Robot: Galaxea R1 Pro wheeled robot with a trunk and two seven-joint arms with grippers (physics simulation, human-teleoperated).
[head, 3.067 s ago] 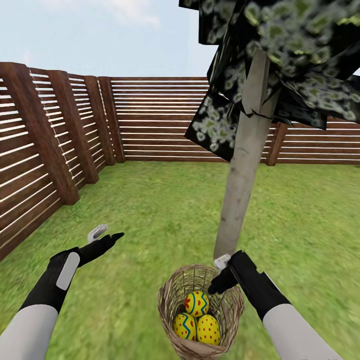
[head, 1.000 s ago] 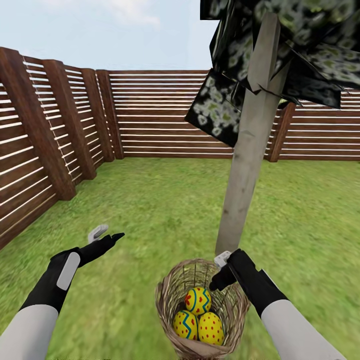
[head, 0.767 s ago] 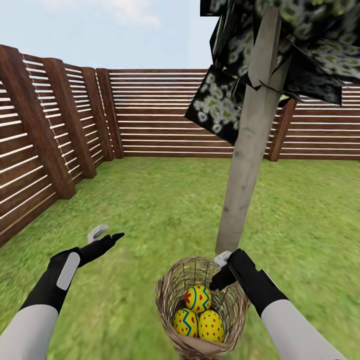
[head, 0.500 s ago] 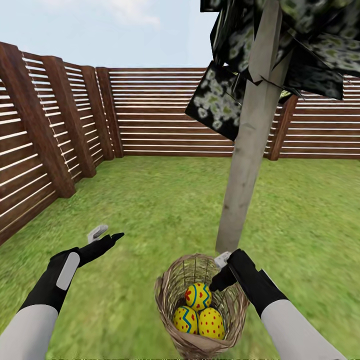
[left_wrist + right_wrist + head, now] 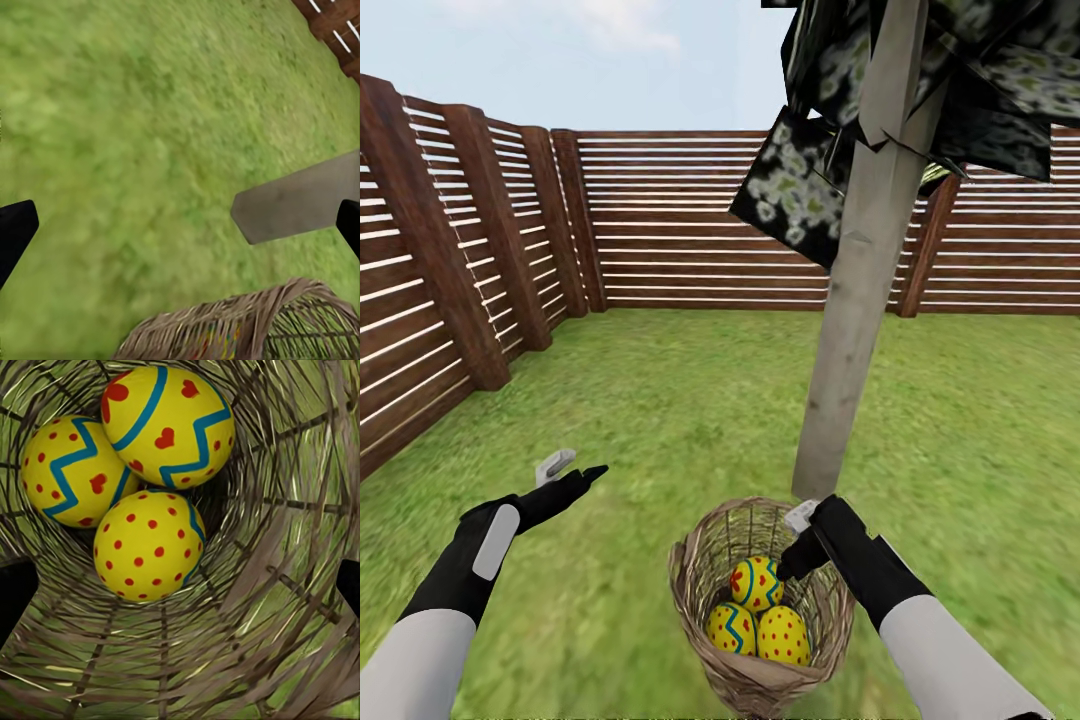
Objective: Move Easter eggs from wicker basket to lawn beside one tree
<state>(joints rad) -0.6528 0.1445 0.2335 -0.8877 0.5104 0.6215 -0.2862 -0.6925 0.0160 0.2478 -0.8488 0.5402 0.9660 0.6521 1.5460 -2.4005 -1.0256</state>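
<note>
A: The right pincer point(image 5: 801, 556) hangs just over the basket point(image 5: 700, 585) rim on the tree side; in the right wrist view its two dark fingertips sit at opposite edges, well apart, so it is wide and holds nothing.

B: And the eggs point(image 5: 757, 612)?

A: All three lie in the basket bottom, straight down the pincer's line of sight; one egg rests on top of the other two, touching both; I judge it the easiest first pick.

B: Left pincer point(image 5: 568, 473)?

A: Off to the side above the lawn point(image 5: 660, 400), well apart from the basket; also wide, empty; the right arm is clearly nearer.

B: Long axis?

A: The top egg point(image 5: 166, 423) lies tilted, its blue zigzag band running slantwise; the dotted egg point(image 5: 148, 545) points roughly toward the camera.

B: Surfaces?

A: Eggs smooth, rounded, likely to slip; basket an open tan weave, narrow and deep, so the fingers may catch its wall; the tree point(image 5: 855, 300) trunk, pale and bare, stands just behind the basket.
</note>
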